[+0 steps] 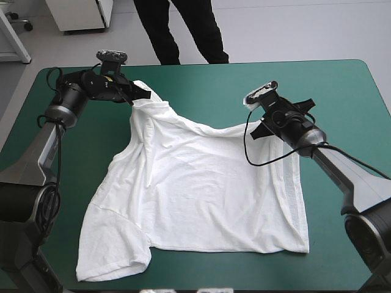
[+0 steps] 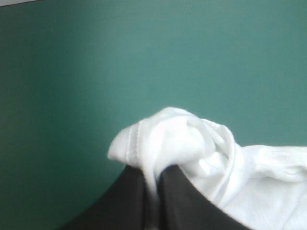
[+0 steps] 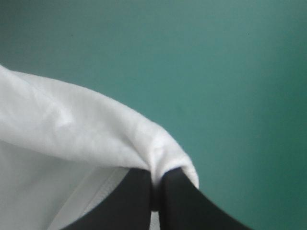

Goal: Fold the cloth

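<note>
Firstly, left gripper [image 2: 153, 173]: two broad black fins, all but closed into a pointed arch, with a bunched corner of white fabric pinched between them. A stitched edge is seen on the fold just ahead of the tips.

Right gripper [image 3: 156, 176]: two matching black fins, nearly closed, with a smooth rounded fold of the same fabric clamped between the tips and draped over them.

T-shirt [image 1: 201, 195]: white, short-sleeved, thin soft cloth, lightly creased. It is held at two points on its far edge, one near the table's far left corner and one toward the right edge, and the edge sags in a shallow curve between them. The body is spread across the middle of the table, with one sleeve curled under toward the near left corner.

Table [image 1: 342, 85]: matte teal-green cover, smooth, with rounded corners.
</note>
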